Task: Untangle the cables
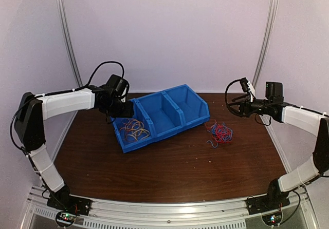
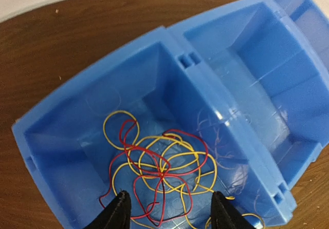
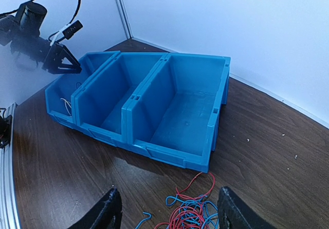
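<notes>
We hold the left gripper (image 2: 169, 198) wide, yellow-red cables (image 2: 159, 172) in the bin (image 2: 205, 106) just ahead of its jaws. The right gripper (image 3: 169, 193) gapes too, red-blue cables (image 3: 187, 216) ahead between its jaws.

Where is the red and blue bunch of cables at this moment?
In the top view, the red and blue bunch lies on the table, just right of the blue bin.

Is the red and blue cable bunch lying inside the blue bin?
No, the red and blue bunch lies on the table, outside the bin.

Yellow and red cables (image 2: 159, 170) tangled in blue bin (image 2: 92, 95); parted hand (image 2: 169, 213) above
</notes>
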### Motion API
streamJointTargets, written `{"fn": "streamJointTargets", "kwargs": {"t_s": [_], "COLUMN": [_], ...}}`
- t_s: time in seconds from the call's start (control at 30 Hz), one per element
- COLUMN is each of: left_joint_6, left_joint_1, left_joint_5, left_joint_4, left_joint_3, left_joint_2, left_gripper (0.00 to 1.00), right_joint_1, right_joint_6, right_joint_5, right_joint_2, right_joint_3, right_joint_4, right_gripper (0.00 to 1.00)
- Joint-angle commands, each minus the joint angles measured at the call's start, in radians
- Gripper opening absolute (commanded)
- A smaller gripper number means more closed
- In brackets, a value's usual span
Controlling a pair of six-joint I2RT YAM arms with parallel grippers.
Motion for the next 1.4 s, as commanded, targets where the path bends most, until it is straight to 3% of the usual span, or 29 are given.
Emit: {"fn": "streamJointTargets", "kwargs": {"t_s": [0.0, 0.23, 0.4, 0.53, 0.67, 0.7, 0.93, 1.13, 1.37], "left_joint_6": [-0.145, -0.171, -0.187, -0.194, -0.18, -0.171, -0.065, 0.05, 0.116], "left_joint_1": [-0.008, -0.006, 0.009, 0.011, 0.011, 0.011, 0.001, -0.021, -0.044], "left_joint_5": [-0.079, -0.128, -0.097, -0.117, -0.125, -0.125, -0.127, -0.101, 0.008], "left_joint_4": [0.033, 0.009, 0.033, 0.049, 0.055, 0.056, 0.015, -0.021, 0.072], "left_joint_3": [-0.001, 0.059, 0.097, 0.113, 0.113, 0.115, 0.197, 0.413, 0.698], "left_joint_2": [0.023, 0.135, 0.198, 0.21, 0.181, 0.167, 0.022, -0.048, -0.029], "left_gripper": [0.57, 0.6, 0.53, 0.35, 0.02, 0.0, 0.0, 0.0, 0.0], "right_joint_1": [-0.001, -0.001, -0.001, -0.001, -0.001, -0.001, -0.001, -0.001, -0.001], "right_joint_6": [-0.01, -0.02, -0.023, -0.021, -0.024, -0.024, -0.027, -0.027, -0.031], "right_joint_5": [-0.001, -0.01, -0.013, -0.018, -0.018, -0.018, -0.019, -0.018, -0.004], "right_joint_2": [0.001, 0.01, 0.005, 0.004, 0.002, 0.001, 0.016, 0.028, 0.03], "right_joint_3": [0.004, 0.009, 0.009, 0.01, 0.01, 0.01, 0.01, 0.012, 0.015], "right_joint_4": [0.001, -0.005, -0.009, -0.011, -0.011, -0.012, -0.012, -0.014, -0.014], "right_gripper": [0.64, 0.64, 0.64, 0.64, 0.64, 0.64, 0.64, 0.64, 0.64]}}
